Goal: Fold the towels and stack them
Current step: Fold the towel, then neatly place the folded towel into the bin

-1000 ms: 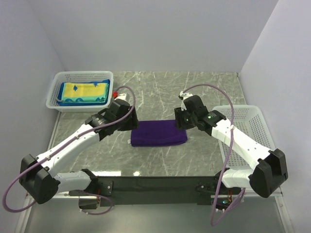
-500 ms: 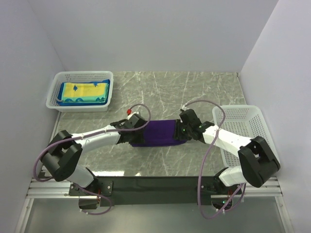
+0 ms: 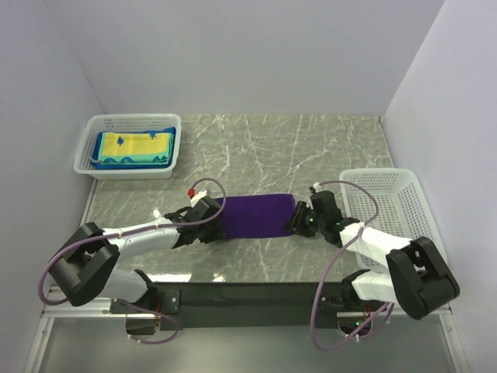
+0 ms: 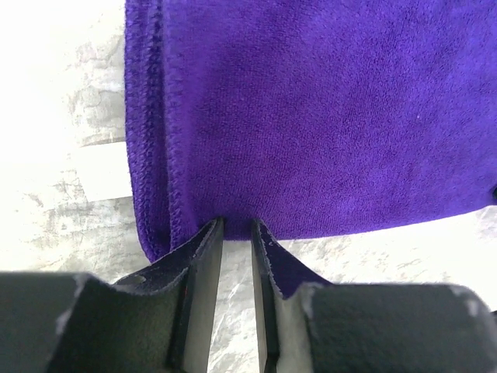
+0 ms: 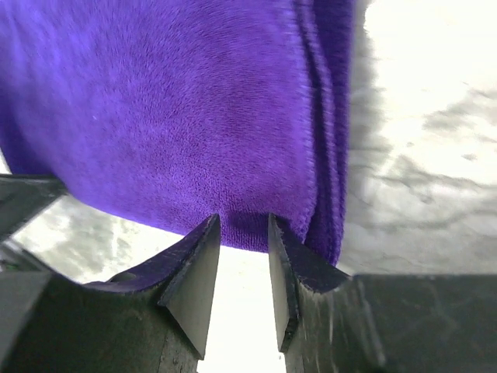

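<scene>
A soft, folded rectangular purple towel point(image 3: 255, 216) lies flat at the middle of the grey marbled worktop point(image 3: 311, 148). The left gripper point(image 3: 213, 224) point(image 4: 235, 225) is at its left end and the right gripper point(image 3: 298, 222) point(image 5: 243, 221) at its right end (black fingers narrowed to a slit on the hem). A white mesh basket point(image 3: 132, 119) at far left holds a yellow, blue-bordered towel point(image 3: 136, 144).

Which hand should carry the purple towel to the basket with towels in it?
Probably left: the left hand sits at the end of the folded purple towel nearer the white mesh plastic basket holding towels.
</scene>
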Robot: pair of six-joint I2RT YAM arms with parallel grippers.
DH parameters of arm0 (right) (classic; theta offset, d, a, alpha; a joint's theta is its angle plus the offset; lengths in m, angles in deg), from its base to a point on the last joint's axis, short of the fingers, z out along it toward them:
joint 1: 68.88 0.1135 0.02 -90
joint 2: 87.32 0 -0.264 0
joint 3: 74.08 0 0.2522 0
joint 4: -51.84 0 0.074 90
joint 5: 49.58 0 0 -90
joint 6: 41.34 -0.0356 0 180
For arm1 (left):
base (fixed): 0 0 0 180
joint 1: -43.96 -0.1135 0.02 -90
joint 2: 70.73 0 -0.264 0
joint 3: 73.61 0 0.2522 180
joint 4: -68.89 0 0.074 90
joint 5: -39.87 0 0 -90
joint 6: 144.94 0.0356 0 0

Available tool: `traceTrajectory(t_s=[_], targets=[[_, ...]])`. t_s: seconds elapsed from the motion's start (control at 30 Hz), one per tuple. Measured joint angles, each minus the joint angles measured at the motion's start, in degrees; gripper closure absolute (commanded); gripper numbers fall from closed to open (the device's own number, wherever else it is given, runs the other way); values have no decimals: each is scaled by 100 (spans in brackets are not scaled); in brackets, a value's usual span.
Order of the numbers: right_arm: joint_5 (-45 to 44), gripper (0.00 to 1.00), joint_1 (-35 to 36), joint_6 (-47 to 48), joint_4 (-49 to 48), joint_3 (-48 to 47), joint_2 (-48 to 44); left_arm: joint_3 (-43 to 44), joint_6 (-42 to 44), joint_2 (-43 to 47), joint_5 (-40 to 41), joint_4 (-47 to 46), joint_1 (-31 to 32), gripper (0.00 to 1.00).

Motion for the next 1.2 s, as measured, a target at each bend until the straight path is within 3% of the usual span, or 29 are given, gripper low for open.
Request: traceTrajectory(t_s=[0.17,0.3,0.53,0.83,1.07,1.2], targets=[[114,60,-385,-210,-197,428,-522,-118,-219,144,2,-101,2,62],[83,60,-439,-157,-61,422,-861,-90,-227,343,0,173,4,49],[44,61,-448,-28,125,-308,-997,411,-205,789,28,824,4,43],[-219,64,-457,-212,-490,-1241,313,728,-125,1019,337,951,-11,46],[-474,66,-481,-402,-769,-1266,1700,133,-120,643,350,588,-393,48],[-544,65,-514,-505,-914,-1349,1862,-146,-221,492,247,378,-553,48]])
